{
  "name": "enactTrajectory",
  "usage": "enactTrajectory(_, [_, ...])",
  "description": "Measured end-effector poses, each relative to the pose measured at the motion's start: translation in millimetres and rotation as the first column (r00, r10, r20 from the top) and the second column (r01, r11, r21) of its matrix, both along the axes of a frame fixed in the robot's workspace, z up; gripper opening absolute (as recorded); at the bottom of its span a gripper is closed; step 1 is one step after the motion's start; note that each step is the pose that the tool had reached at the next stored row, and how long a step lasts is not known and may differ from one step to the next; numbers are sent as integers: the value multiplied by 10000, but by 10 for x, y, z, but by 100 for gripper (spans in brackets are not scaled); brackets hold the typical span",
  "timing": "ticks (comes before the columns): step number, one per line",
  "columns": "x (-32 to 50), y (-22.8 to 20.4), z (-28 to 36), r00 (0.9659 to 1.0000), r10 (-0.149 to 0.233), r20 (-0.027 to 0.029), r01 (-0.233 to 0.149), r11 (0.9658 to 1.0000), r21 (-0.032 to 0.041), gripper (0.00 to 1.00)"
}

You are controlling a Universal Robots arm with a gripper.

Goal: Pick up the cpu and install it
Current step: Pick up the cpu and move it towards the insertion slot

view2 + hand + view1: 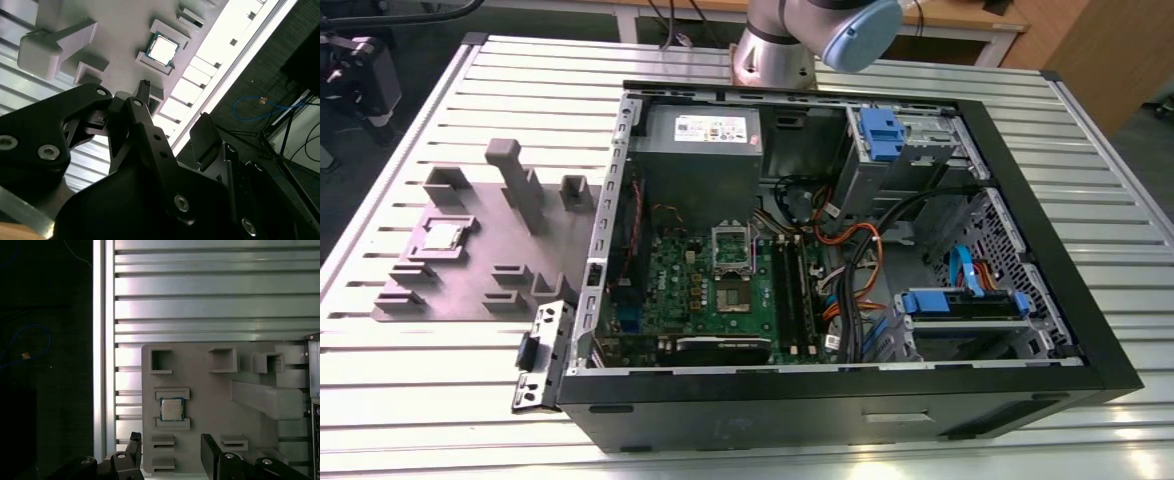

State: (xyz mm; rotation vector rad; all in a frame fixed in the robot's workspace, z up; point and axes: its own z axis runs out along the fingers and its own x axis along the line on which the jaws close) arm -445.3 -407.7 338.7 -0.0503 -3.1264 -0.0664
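The cpu (443,236) is a small square chip with a pale metal top. It lies flat in a recess of the grey fixture plate (467,290), at the exterior view's left of the computer case. In both wrist views the cpu (171,409) (162,49) sits between two low grey ledges. My gripper (172,450) (175,112) hangs high above the plate, roughly in line with the cpu and well apart from it. It is open, with black fingers (210,447) spread and nothing between them. The green motherboard (720,300) with its silver socket frame (731,246) lies inside the case.
The open black computer case (854,400) holds cables, blue drive brackets (961,302) and a power supply (707,135). Tall grey blocks (520,185) stand on the fixture plate near the cpu. The slatted metal table (440,400) ends close beside the plate.
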Motion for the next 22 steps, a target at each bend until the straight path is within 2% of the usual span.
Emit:
enactTrajectory(8, [0, 0, -2, 10000, 45, 1, -45, 10000, 0, 59])
enactTrajectory(11, [0, 0, -6, 9987, 513, 1, -513, 9987, 0, 59])
enactTrajectory(12, [1, 0, -12, 9984, 563, 1, -563, 9984, 1, 59])
enactTrajectory(19, [17, 4, -115, 9983, 589, 1, -589, 9983, -9, 59])
enactTrajectory(22, [17, 4, -119, 9982, 597, 2, -597, 9982, 39, 59])
